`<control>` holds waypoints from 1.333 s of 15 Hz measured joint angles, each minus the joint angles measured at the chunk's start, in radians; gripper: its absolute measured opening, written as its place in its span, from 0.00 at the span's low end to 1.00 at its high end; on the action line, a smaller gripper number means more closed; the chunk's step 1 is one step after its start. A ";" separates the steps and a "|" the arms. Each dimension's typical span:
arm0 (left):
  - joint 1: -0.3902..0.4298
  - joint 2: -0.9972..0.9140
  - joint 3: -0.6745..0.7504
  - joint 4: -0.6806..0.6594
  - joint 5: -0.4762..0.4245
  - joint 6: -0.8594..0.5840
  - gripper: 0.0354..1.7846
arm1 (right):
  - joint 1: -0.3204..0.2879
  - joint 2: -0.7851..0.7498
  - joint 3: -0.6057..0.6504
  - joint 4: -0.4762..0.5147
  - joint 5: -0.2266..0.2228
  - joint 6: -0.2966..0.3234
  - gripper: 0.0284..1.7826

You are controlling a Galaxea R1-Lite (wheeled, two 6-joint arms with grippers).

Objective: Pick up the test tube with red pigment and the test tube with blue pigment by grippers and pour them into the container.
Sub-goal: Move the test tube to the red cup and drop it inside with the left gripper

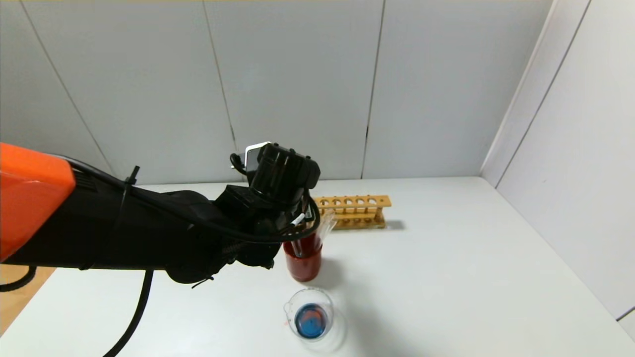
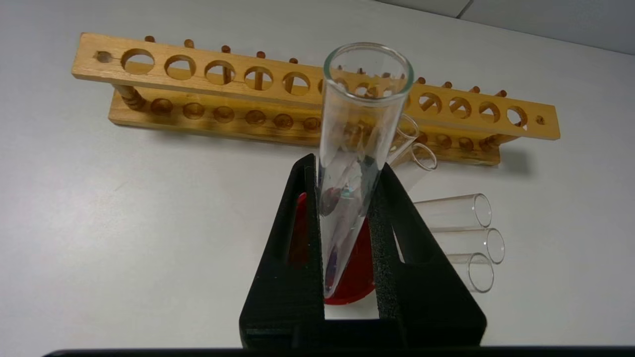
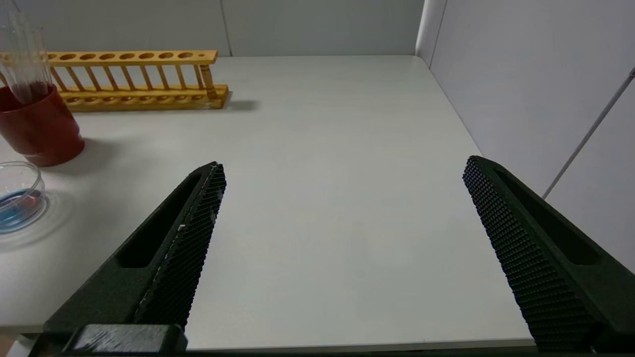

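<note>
Test tube (image 2: pixel 354 163) between left hand (image 2: pixel 347 178) fingers

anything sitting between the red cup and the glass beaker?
Nothing. In the head view only bare white table separates the red cup from the beaker; the right wrist view shows the same gap.

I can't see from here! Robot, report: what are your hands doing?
Left gripper shut on an emptied test tube above the red cup. Right gripper open, idle, clear of everything. Beaker holds blue and red liquid. Nothing blocking.
</note>
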 joint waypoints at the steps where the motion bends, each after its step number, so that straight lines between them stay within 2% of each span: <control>1: 0.005 0.012 0.003 -0.014 0.000 0.000 0.17 | 0.000 0.000 0.000 0.000 0.000 0.000 0.98; 12: 0.033 0.102 -0.006 -0.071 -0.009 0.017 0.17 | -0.001 0.000 0.000 0.000 0.000 0.000 0.98; 14: 0.033 0.112 -0.004 -0.071 -0.008 0.017 0.21 | 0.000 0.000 0.000 0.000 0.000 0.000 0.98; 17: 0.033 0.128 -0.004 -0.071 -0.007 0.017 0.38 | 0.000 0.000 0.000 0.000 0.000 0.000 0.98; 20: 0.031 0.141 -0.003 -0.071 -0.006 0.016 0.69 | 0.000 0.000 0.000 0.000 0.000 0.000 0.98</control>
